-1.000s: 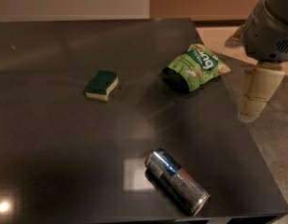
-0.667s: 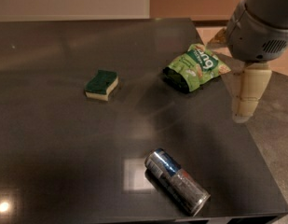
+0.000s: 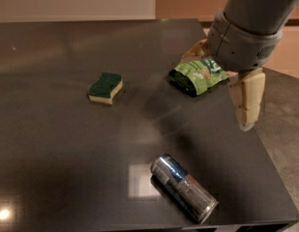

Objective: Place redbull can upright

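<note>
Gripper point(image 3: 246, 103): hanging above the right edge of the table point(image 3: 57, 144), just beside the green snack bag point(image 3: 197, 75).
Near obstacle: the snack bag is lying at the right rear, partly under the arm's wrist.
Far obstacle: the sponge point(image 3: 105, 87) is sitting left of centre, well apart from the gripper.
Open lane: bare tabletop is stretching from the gripper down to the redbull can point(image 3: 184, 188).
Around the can: bare surface is lying to its left and behind it; the front edge is running close by.
</note>
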Action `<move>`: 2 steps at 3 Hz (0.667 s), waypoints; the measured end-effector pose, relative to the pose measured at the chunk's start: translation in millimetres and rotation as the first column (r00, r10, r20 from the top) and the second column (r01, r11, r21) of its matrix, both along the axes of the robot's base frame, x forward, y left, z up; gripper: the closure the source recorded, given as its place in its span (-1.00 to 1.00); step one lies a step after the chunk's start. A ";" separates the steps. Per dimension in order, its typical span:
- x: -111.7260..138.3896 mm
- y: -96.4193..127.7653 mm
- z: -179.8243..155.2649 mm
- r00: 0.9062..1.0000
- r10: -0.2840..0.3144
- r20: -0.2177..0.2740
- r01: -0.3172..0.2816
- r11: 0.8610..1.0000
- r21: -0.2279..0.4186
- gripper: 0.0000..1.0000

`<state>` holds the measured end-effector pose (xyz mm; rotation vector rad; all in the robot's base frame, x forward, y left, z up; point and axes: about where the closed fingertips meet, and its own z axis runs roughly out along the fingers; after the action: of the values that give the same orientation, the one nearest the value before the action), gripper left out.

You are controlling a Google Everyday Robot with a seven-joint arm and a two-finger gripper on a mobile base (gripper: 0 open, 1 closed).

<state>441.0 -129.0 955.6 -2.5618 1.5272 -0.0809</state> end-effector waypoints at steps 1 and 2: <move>-9.3 15.8 -5.1 0.980 0.200 -0.019 -0.200 0.979 -0.023 -1.00; -20.7 29.0 -10.6 0.921 0.389 -0.038 -0.390 0.920 -0.038 -1.00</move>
<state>420.3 -100.0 945.0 -2.8586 1.0025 -0.0295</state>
